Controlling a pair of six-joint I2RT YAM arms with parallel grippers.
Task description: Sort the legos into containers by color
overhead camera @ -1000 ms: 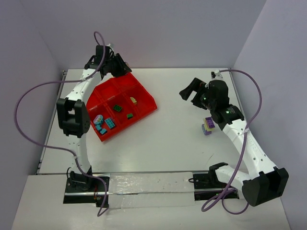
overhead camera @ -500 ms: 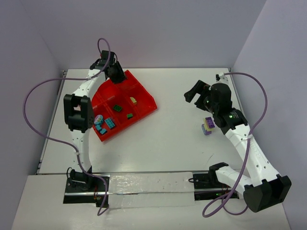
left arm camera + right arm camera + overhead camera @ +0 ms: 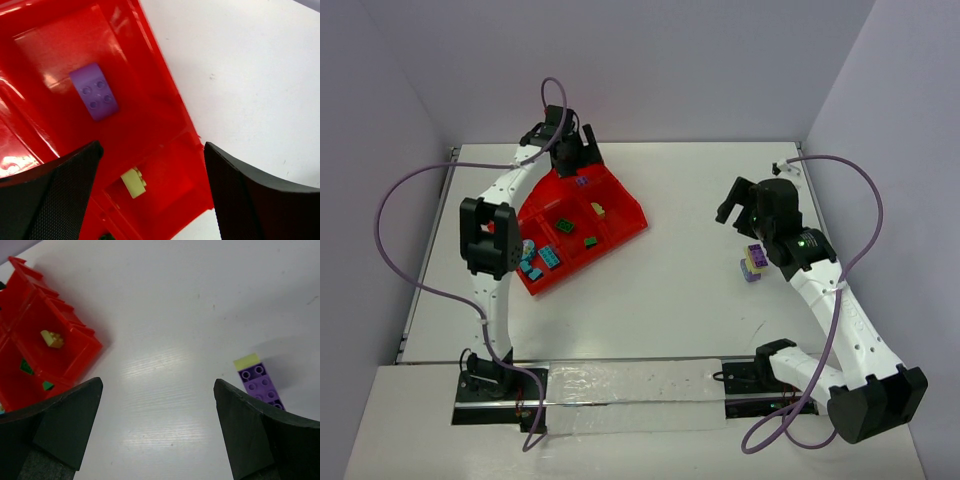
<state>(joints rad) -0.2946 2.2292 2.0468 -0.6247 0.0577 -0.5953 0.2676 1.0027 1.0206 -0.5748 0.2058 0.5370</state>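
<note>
The red tray [image 3: 620,228] of containers lies on the left of the table. My left gripper [image 3: 578,158] hangs open over its far corner with nothing between its fingers [image 3: 50,200]. Below it a purple lego [image 3: 93,91] lies loose in the far compartment. A yellow-green lego [image 3: 133,182] sits in the compartment beside it. Green legos [image 3: 564,224] and teal legos [image 3: 550,256] fill nearer compartments. My right gripper [image 3: 738,200] is open over bare table, to the left of a purple and yellow-green clump [image 3: 260,382].
A rounded purple and teal piece [image 3: 527,248] lies in the tray's near left compartment. The clump [image 3: 754,262] stands by the right arm's forearm. Purple cables loop beside both arms. Walls close the table on three sides.
My left gripper has come down over the tray's far corner and opened. The purple lego now lies loose in the far compartment. The right gripper has drifted a little to the right.
</note>
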